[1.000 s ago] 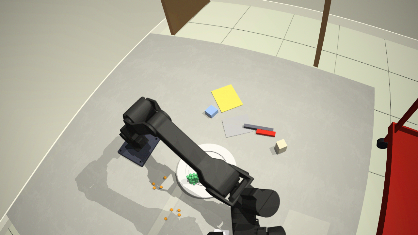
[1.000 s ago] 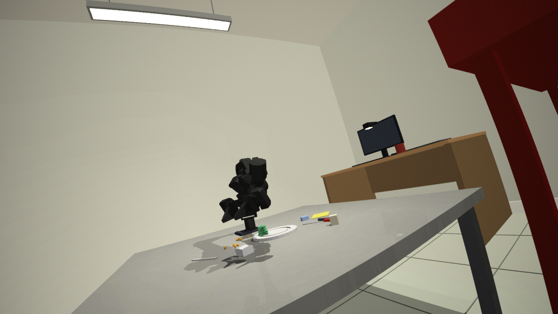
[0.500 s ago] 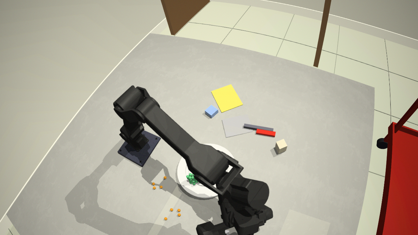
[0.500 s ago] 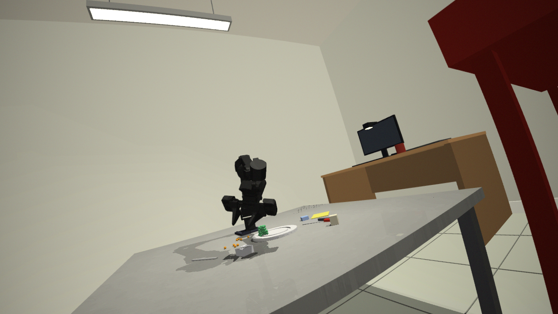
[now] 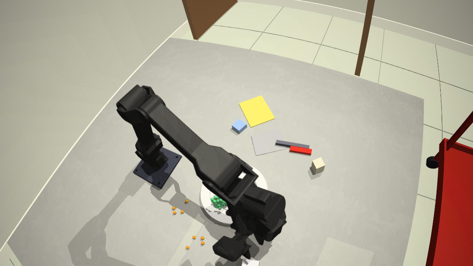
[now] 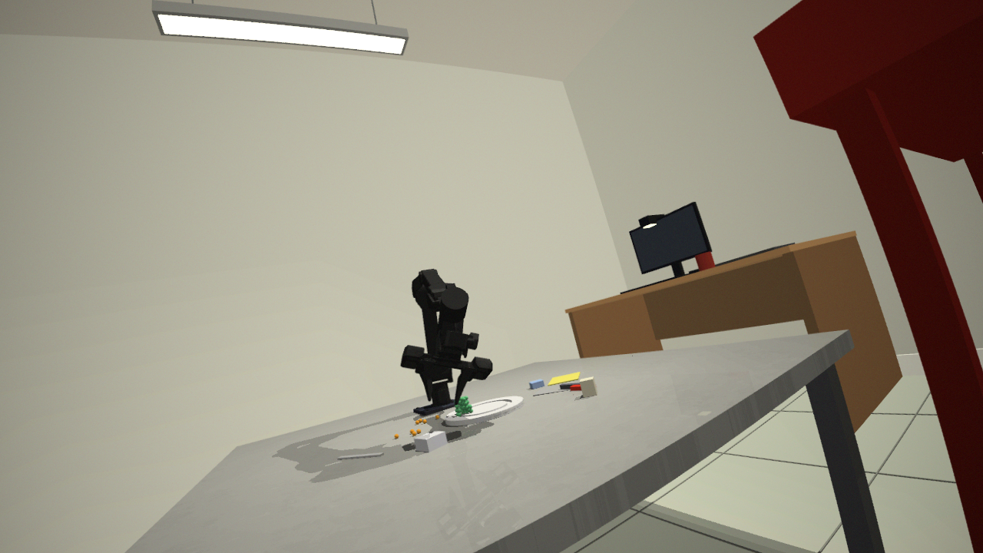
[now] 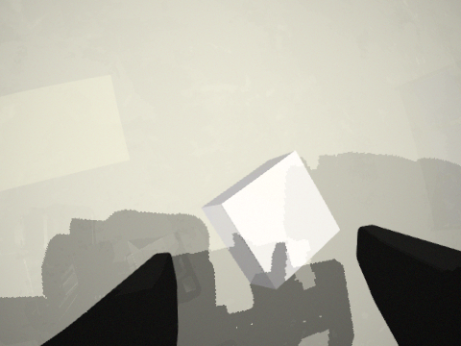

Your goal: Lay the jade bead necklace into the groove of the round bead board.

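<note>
The jade bead necklace [image 5: 218, 202] [image 6: 464, 407] is a heaped green pile on the left part of the white round bead board [image 5: 261, 178] [image 6: 496, 411]. The arm covers part of the board, and its groove shows only in part. My gripper [image 6: 444, 400] [image 7: 268, 256] is open, its fingers apart and pointing down with nothing between them. In the top view it is beyond the board, towards the bottom of the view. In the wrist view a white block lies below and ahead of the fingertips; no necklace or board shows there.
That white block [image 5: 250, 262] [image 6: 431, 441] [image 7: 288, 211] sits near the board. Several orange beads [image 5: 182, 211] lie left of the board. A yellow sheet [image 5: 257, 111], blue block [image 5: 239, 125], grey sheet [image 5: 266, 143], dark bar [image 5: 291, 144], red bar [image 5: 300, 150] and beige block [image 5: 318, 165] lie beyond it.
</note>
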Tool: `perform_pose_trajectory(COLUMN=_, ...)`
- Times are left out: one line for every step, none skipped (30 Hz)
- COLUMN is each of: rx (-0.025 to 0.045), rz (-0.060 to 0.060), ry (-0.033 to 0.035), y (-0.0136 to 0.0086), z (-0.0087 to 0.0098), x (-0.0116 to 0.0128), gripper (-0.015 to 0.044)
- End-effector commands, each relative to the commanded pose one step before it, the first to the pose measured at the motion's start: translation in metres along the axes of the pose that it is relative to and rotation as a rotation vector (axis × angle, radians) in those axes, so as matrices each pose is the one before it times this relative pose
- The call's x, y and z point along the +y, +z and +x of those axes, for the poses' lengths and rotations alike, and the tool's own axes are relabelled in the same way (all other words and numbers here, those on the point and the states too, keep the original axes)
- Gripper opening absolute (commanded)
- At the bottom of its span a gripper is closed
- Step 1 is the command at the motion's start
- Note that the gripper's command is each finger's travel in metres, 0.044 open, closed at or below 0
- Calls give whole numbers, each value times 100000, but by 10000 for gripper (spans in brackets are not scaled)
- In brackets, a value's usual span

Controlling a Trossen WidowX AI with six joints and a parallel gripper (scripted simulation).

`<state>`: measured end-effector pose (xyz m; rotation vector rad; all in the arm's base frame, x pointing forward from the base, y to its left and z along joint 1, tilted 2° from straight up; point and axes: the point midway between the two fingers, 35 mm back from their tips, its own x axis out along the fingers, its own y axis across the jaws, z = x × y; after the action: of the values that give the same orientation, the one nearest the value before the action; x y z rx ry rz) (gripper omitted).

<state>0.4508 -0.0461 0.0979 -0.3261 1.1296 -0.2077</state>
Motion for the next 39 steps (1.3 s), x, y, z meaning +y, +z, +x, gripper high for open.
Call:
perform_pose_trajectory(rx=5468, rz=-12840, ry=7335, y=-2285, z=-830, x=1091, gripper=250)
perform_pose_trajectory(rx=1043, rz=-2679, ry=1626, y=-460, z=-161, x=294, gripper=250)
perform_pose_trajectory(rx=1012, rz=-2661, ry=1650, y=-457, z=-156, x=309, gripper=250)
perform_pose_trajectory(rx=981, rz=-2643, ry=1673, y=-453, z=-152, x=323, gripper=250)
perform_pose_trajectory(rx=1086, rz=-2917, ry=1917, y=-502, z=-157, x=398, gripper=250)
perform_pose_trajectory(rx=1089, rz=-3015, ry=2027, y=-517, z=-157, x=432, gripper=250)
perform_pose_trajectory(rx=1045, rz=-2990, ry=2055, y=-509, z=-149, x=450, gripper=250)
perform_pose_trajectory(rx=999, rz=-2965, ry=2082, y=-501, z=-142, x=467, gripper=250)
perform_pose_trajectory(rx=952, rz=-2940, ry=2107, y=-493, z=-134, x=484, gripper=250)
perform_pose_trajectory(rx=905, rz=-2914, ry=2132, y=-483, z=-127, x=501, gripper=250)
perform_pose_trajectory(rx=856, rz=-2888, ry=2155, y=-473, z=-119, x=517, gripper=250)
perform_pose_trajectory(rx=806, rz=-2863, ry=2177, y=-462, z=-111, x=532, gripper=250)
perform_pose_trajectory(rx=756, rz=-2837, ry=2198, y=-451, z=-103, x=547, gripper=250)
perform_pose_trajectory(rx=705, rz=-2811, ry=2217, y=-439, z=-94, x=562, gripper=250)
perform_pose_trajectory(rx=651, rz=-2779, ry=2231, y=-426, z=-86, x=575, gripper=250)
perform_pose_trajectory(rx=600, rz=-2759, ry=2252, y=-414, z=-77, x=589, gripper=250)
perform_pose_trajectory(rx=546, rz=-2733, ry=2267, y=-400, z=-69, x=602, gripper=250)
perform_pose_trajectory(rx=492, rz=-2706, ry=2280, y=-386, z=-60, x=613, gripper=250)
perform_pose_trajectory(rx=437, rz=-2680, ry=2292, y=-372, z=-51, x=625, gripper=250)
perform_pose_trajectory(rx=381, rz=-2653, ry=2302, y=-357, z=-43, x=635, gripper=250)
perform_pose_trajectory(rx=324, rz=-2622, ry=2307, y=-341, z=-34, x=643, gripper=250)
perform_pose_trajectory(rx=220, rz=-2095, ry=1865, y=-262, z=-19, x=526, gripper=250)
perform_pose_trajectory(rx=115, rz=-1249, ry=1121, y=-151, z=-8, x=319, gripper=250)
perform_pose_trajectory(rx=35, rz=-415, ry=374, y=-49, z=-2, x=107, gripper=250)
perform_pose_trajectory(rx=0, rz=0, ry=0, y=0, z=0, x=0, gripper=250)
perform_pose_trajectory(rx=0, rz=0, ry=0, y=0, z=0, x=0, gripper=250)
perform_pose_trajectory(rx=0, rz=0, ry=0, y=0, z=0, x=0, gripper=250)
perform_pose_trajectory(rx=0, rz=0, ry=0, y=0, z=0, x=0, gripper=250)
perform_pose_trajectory(rx=0, rz=0, ry=0, y=0, z=0, x=0, gripper=250)
perform_pose_trajectory(rx=0, rz=0, ry=0, y=3, z=129, x=-2, gripper=250)
perform_pose_trajectory(rx=0, rz=0, ry=1, y=3, z=204, x=-3, gripper=250)
perform_pose_trajectory(rx=0, rz=0, ry=1, y=2, z=301, x=-2, gripper=250)
perform_pose_trajectory(rx=0, rz=0, ry=2, y=-1, z=426, x=2, gripper=250)
perform_pose_trajectory(rx=0, rz=0, ry=2, y=-5, z=402, x=6, gripper=250)
perform_pose_trajectory(rx=0, rz=0, ry=1, y=-3, z=141, x=3, gripper=250)
perform_pose_trajectory(rx=0, rz=0, ry=0, y=0, z=0, x=0, gripper=250)
perform_pose_trajectory(rx=-379, rz=796, ry=-970, y=95, z=-823, x=-181, gripper=250)
perform_pose_trajectory(rx=3, rz=-7, ry=8, y=0, z=27, x=1, gripper=250)
perform_pose_trajectory(rx=6, rz=-13, ry=16, y=0, z=54, x=1, gripper=250)
